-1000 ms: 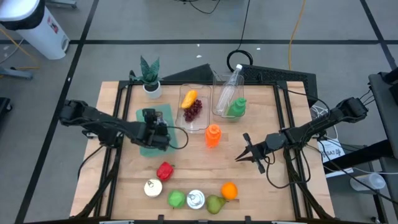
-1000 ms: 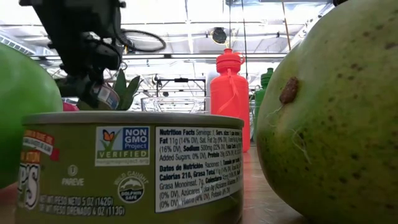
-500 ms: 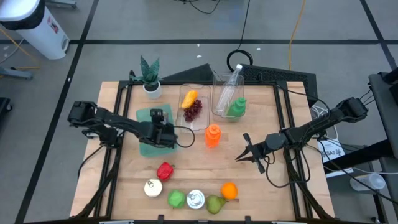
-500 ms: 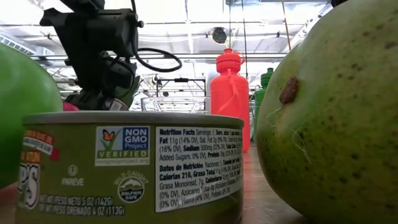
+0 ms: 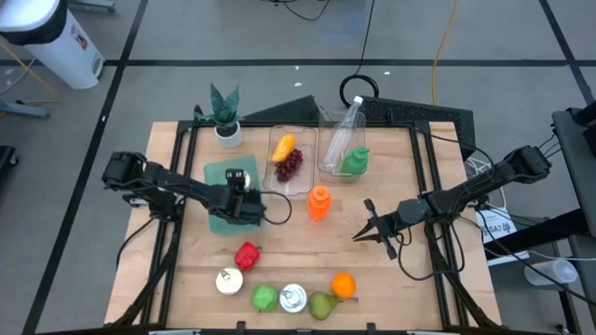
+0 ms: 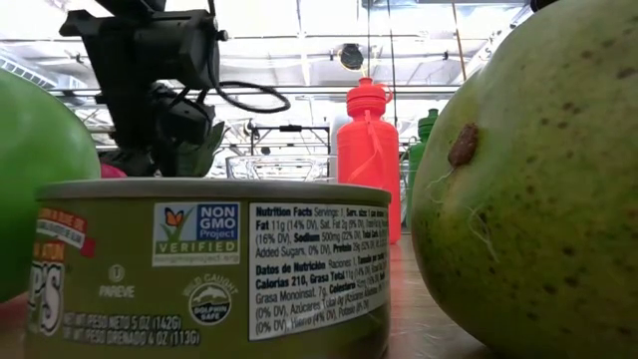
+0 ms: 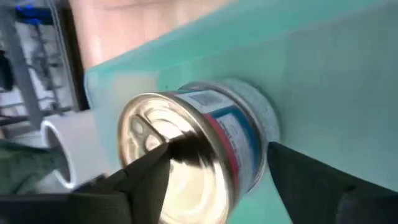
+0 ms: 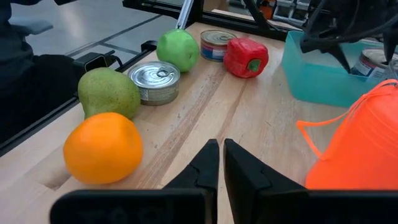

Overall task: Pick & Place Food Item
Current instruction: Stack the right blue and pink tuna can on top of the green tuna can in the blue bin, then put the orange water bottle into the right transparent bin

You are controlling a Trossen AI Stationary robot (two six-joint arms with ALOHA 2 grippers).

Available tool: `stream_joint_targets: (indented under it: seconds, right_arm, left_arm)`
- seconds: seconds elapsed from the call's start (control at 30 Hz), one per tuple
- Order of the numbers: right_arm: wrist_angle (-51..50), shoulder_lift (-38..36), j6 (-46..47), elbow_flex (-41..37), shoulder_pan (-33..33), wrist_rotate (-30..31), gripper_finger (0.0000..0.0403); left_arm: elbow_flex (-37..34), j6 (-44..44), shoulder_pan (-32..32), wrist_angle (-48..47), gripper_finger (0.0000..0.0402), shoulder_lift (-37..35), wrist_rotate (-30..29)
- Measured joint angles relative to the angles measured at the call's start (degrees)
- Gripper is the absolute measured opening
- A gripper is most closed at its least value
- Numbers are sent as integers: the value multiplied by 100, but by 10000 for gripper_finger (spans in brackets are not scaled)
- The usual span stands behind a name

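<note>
While the front row sits untouched, green apple (image 5: 264,298), tin (image 5: 292,298), pear (image 5: 322,304) and orange (image 5: 343,285) all lined up along the near edge, the action is further in. Just behind them lies the red pepper (image 5: 247,254), beside another tin on the bare wood.

Past that, the left gripper (image 7: 217,148) is down in the teal tray (image 5: 216,219), and look, its fingers (image 7: 146,180) stand apart on either side of the blue-labelled can (image 5: 237,175). That reads to me as a release: the can rests on the tray floor towards the far end, and nothing is squeezing it.

Now the trick is a clean exit. Spread those jaws a touch wider so neither pad drags on the label, then rise straight up, no sideways swing, until the tips are above the tray wall. Clip the rim of that can and it could tip or skid.

Over on the other side, the right gripper (image 8: 221,144) hovers pinched shut above the table, near the orange bottle (image 5: 318,203), waiting.

As for the can itself: it looks upright, shiny lid facing the ceiling, axis vertical. It's a squat thing, wider than tall, so no real long axis to speak of.

Far end, the clear tubs (image 5: 291,158) and the potted plant (image 5: 224,112).
</note>
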Motion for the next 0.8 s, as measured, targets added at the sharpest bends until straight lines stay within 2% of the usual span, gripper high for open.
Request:
stream_joint_targets:
  seconds: [0.13, 0.4, 0.5, 0.67, 0.8]
  right_arm:
    - [2, 0, 0, 0, -2, 1, 16]
    - [2, 0, 0, 0, 0, 0, 16]
    - [3, 0, 2, 0, -2, 0, 16]
    - [2, 0, 2, 0, -2, 2, 16]
    - [2, 0, 2, 0, -2, 2, 16]
  left_arm:
    - [0, -9, -30, -36, 287, -5, 211]
    - [41, -307, -41, -99, 290, -58, 260]
    - [233, -327, -81, -223, 291, -134, 459]
    - [735, 41, -104, -221, 291, -475, 1146]
    - [1100, 221, -105, -329, 291, -853, 1227]
